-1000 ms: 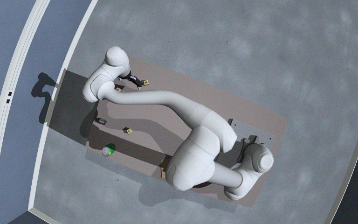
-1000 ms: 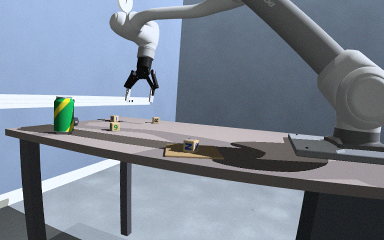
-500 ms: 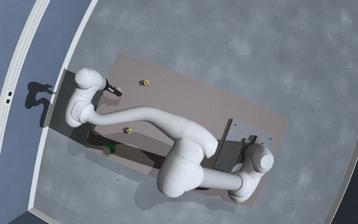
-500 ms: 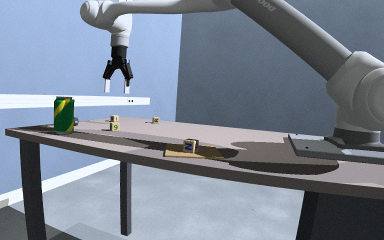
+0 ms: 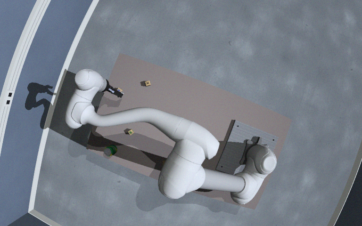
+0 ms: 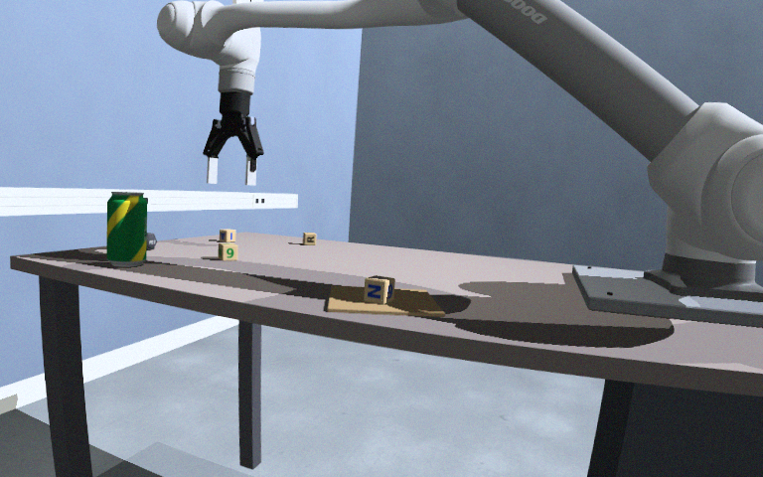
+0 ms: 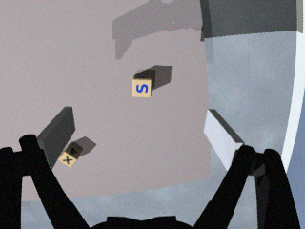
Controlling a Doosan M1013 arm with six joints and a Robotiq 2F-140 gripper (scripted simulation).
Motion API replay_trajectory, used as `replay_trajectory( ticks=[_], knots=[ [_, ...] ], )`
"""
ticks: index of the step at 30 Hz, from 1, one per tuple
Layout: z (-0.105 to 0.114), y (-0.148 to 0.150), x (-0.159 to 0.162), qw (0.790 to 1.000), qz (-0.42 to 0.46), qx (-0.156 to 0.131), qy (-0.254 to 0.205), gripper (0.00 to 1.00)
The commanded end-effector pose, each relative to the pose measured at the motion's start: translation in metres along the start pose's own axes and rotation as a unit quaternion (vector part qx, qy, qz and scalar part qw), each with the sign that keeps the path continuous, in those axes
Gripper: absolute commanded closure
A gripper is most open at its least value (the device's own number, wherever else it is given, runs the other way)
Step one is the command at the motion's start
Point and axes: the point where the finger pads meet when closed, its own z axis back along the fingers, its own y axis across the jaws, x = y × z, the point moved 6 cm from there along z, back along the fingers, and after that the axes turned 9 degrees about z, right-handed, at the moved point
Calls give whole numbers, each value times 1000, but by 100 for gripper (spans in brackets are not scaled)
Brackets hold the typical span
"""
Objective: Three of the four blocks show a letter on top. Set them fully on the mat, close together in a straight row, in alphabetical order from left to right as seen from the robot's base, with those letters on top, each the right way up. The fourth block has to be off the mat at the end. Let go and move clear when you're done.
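A blue S tops the block (image 7: 143, 87) near the table's far edge. Another block (image 7: 69, 159) shows a black X. A green 9 faces out on one block (image 6: 228, 251); the block on the mat (image 6: 376, 290) shows a blue N.

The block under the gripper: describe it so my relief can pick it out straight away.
Start at the green and yellow can on the table's far end from the arm's base, then look past the block with a green 9 on its side. The block right behind it, below the open gripper, is the one: its top shows a blue S.
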Motion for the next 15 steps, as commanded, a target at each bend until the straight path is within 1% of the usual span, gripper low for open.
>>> replay_trajectory(
  ticks=[1, 4, 6, 9, 15],
  knots=[
    [3, -3, -7, 1000, -7, 1, 0, 0],
    [5, -15, -32, 999, -36, 1, 0, 0],
    [5, -15, -32, 999, -36, 1, 0, 0],
    [9, -41, -80, 996, -92, 1, 0, 0],
    [13, -81, -136, 987, -162, 1, 0, 0]
  ],
)
